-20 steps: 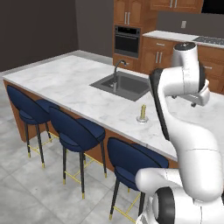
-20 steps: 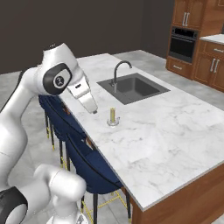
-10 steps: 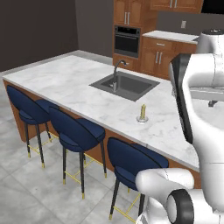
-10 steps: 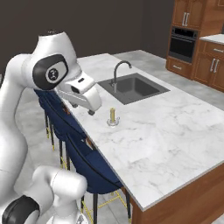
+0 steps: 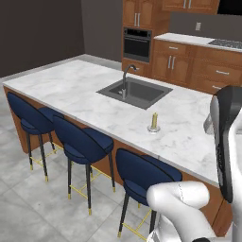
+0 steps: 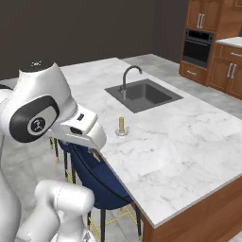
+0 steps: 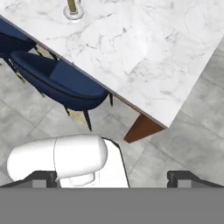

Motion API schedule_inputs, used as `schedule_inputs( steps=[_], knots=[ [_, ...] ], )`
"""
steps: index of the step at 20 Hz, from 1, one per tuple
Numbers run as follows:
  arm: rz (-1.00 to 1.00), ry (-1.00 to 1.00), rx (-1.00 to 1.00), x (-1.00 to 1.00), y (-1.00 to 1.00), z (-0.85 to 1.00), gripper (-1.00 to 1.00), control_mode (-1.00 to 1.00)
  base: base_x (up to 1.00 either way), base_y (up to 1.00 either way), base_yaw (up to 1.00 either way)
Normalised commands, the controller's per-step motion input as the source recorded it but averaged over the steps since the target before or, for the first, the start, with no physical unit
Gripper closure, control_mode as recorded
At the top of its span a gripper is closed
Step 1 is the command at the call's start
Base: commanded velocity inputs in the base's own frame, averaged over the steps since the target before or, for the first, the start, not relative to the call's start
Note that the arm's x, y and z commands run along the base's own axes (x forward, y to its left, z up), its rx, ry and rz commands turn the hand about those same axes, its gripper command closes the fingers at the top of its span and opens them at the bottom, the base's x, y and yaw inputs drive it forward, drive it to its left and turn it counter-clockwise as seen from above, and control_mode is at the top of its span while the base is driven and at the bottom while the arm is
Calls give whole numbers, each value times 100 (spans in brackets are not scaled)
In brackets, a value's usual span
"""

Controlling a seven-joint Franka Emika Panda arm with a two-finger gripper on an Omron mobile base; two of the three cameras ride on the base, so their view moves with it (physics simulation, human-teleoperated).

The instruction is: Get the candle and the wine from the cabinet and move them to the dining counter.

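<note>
Looking across your left base view from the left edge, you have three navy stools (image 5: 78, 142) tucked under the near long edge of the bench (image 5: 71, 90), and grey tiled floor (image 5: 28, 208) lies open in the lower left corner. Right of centre, the dark sink (image 5: 134, 91) with its faucet (image 5: 126, 75) is set into the marble, well back from the near edge. The candle (image 5: 153, 123) stands upright on its dish, just right of the sink's front corner and near the stool-side edge, with bare marble all round it. In the right base view the candle (image 6: 121, 126) sits at about the centre, and a wide run of bare marble stretches from it to the bench's corner at lower right. The wall oven (image 6: 197, 46) and wooden cabinets (image 6: 227, 75) stand in the upper right, with floor between them and the bench. In your hand view the candle (image 7: 73, 8) is at the top left edge, the bench corner (image 7: 166, 124) right of centre above open floor, and the end effector (image 7: 112, 180) shows its fingertips (image 7: 181, 178) spread wide apart, gripping nothing.
</note>
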Motion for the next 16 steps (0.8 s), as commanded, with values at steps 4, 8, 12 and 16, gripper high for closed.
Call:
schedule_inputs(
  steps=[4, 8, 12, 16],
  knots=[
    [5, -10, -2, -56, 0, -32, -100, -100, 0, 0, 0],
    [2, -13, -4, -35, 0, -26, -100, -100, 0, 0, 0],
    [0, -3, 0, -3, 1, -6, -100, -100, 0, 0, 0],
    [0, 1, 0, 3, 4, 0, -100, -100, 0, 0, 0]
  ],
)
